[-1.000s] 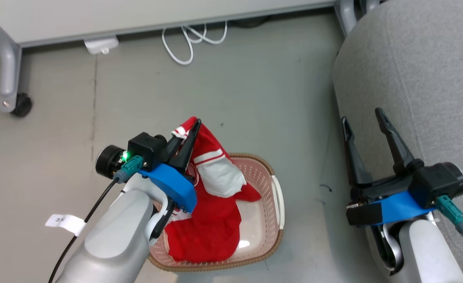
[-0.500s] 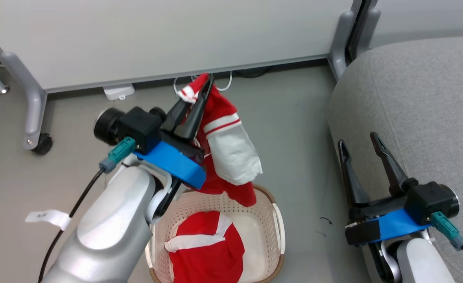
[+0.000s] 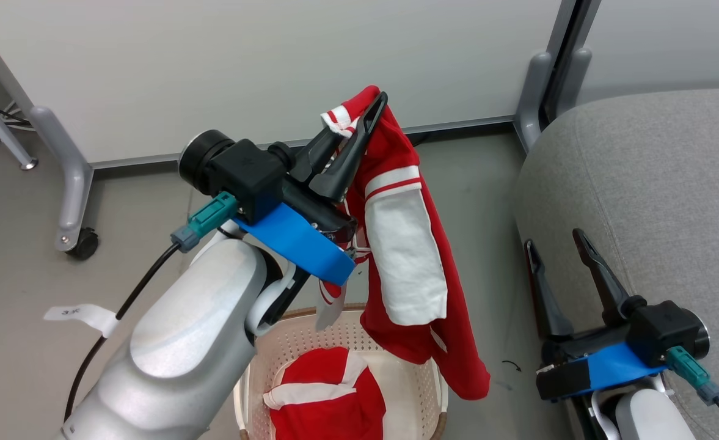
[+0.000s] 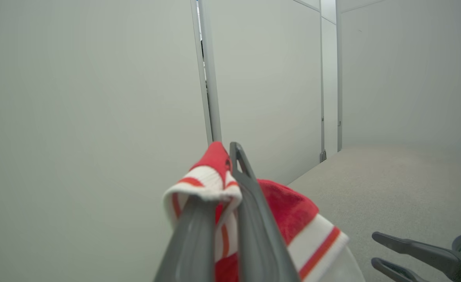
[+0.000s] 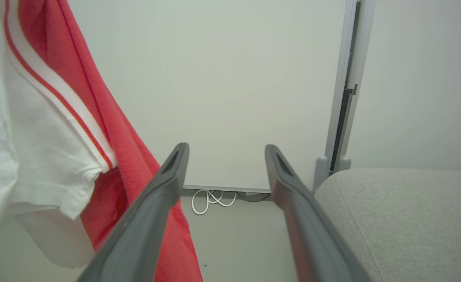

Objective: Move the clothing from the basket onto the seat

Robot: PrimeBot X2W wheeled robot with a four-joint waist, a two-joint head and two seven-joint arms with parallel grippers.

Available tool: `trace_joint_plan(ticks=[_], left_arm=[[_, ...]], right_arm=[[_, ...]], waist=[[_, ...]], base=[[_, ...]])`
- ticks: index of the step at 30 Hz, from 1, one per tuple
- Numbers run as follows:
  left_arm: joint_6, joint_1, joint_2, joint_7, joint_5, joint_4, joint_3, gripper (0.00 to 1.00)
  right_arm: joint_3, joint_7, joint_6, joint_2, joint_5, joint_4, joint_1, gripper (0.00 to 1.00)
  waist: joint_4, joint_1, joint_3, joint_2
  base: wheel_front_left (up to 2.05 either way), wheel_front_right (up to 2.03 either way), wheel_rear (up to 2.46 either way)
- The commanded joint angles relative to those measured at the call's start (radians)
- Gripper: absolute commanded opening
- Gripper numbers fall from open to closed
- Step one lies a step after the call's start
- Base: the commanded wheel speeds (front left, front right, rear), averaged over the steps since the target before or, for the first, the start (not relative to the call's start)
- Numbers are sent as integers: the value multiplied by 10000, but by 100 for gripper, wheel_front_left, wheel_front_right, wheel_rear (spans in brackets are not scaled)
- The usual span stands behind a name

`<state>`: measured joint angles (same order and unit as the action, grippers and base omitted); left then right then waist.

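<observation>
Garments number two, both soft bright red fabric with white panels and striped trim. One hanging garment (image 3: 405, 263) is pinched by its striped cuff in the left gripper (image 3: 368, 113), whose long dark fingers are clamped together on it. One folded garment (image 3: 328, 397) lies in the single cream-white perforated plastic basket (image 3: 286, 345) on the grey floor (image 3: 139, 244). One large grey upholstered seat (image 3: 652, 183) stands to the basket's right. The right gripper (image 3: 553, 239) holds nothing, its fingers spread wide beside the seat's edge

A second ago the hanging garment's lower half lay in the basket; now it dangles above, its tail drooping past the right rim. The head camera has also tilted up

The left wrist view adds the cuff folded over one fingertip; the right wrist view adds a looped white cable (image 5: 212, 199) under the pale partition panel (image 5: 222, 78)
</observation>
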<state>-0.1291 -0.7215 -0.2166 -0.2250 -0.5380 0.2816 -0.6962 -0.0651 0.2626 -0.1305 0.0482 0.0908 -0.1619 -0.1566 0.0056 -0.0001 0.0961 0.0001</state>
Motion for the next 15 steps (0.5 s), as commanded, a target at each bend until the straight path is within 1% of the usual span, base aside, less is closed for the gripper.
trace_joint_plan(ticks=[1,9,15], left_arm=[[-12,-89,-59,13,-59,-48,-2,0],[16,111,-73,161,-176,-119,-118,0],[52,120,-120,154,-184,-8,-170,0]], right_arm=[[-11,35,-5,39,20,-8,110,100],[-316,35,-5,39,85,252,-48,100],[-1106,35,-5,38,20,751,-489,100]], waist=[[19,1,-32,-1],[69,1,-207,-1],[92,1,-271,-1]], base=[[0,0,0],[0,0,0],[0,0,0]])
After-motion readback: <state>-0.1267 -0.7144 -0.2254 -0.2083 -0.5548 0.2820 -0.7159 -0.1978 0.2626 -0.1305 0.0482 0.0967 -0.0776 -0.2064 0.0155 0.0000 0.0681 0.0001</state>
